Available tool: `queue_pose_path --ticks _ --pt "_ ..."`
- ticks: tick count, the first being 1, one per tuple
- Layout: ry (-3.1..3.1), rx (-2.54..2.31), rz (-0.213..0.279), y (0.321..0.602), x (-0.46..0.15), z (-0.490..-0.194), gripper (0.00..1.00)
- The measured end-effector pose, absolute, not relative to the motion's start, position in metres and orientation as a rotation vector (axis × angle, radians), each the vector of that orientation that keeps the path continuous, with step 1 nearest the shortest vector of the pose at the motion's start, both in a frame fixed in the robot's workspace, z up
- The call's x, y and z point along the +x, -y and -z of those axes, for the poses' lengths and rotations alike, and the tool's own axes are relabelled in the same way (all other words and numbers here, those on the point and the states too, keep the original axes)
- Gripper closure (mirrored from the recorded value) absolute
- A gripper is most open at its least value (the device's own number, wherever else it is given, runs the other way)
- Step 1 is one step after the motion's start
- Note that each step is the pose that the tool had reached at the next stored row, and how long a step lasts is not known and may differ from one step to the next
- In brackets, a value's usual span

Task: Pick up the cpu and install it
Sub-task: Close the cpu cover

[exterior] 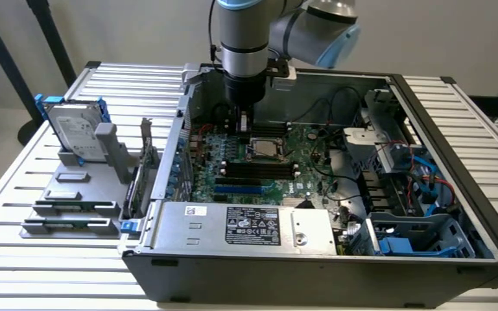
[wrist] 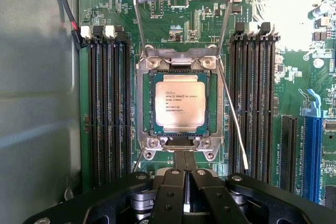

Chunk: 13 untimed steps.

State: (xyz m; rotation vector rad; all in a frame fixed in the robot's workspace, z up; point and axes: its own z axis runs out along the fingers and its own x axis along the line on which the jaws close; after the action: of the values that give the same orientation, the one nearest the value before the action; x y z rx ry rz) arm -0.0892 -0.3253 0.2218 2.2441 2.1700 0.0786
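Observation:
The cpu (wrist: 179, 103), a small square chip with a silver top plate and printed text, lies flat in the motherboard socket (wrist: 144, 103); in the exterior view the cpu (exterior: 264, 149) sits mid-board inside the open computer case. The socket's metal load plate (wrist: 181, 1) stands raised, and its wire lever (wrist: 233, 116) is swung free beside the socket. My gripper (wrist: 185, 158) hangs just above the board at one edge of the socket, jaws shut together with nothing between them. In the exterior view my gripper (exterior: 243, 123) is just left of the cpu.
Black memory slots (wrist: 107, 108) flank the socket on both sides. The case wall (exterior: 179, 129) rises on the exterior view's left, cables and a drive cage (exterior: 404, 162) on its right. Outside the case stand a hard drive in a blue bracket (exterior: 76, 133) and grey tray blocks (exterior: 72, 207).

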Motion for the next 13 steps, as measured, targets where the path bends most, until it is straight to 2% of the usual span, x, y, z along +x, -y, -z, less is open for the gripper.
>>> queue_pose_path --ticks 13 --pt "-2.175 2.249 -0.076 0.325 -0.066 -0.23 0.89"
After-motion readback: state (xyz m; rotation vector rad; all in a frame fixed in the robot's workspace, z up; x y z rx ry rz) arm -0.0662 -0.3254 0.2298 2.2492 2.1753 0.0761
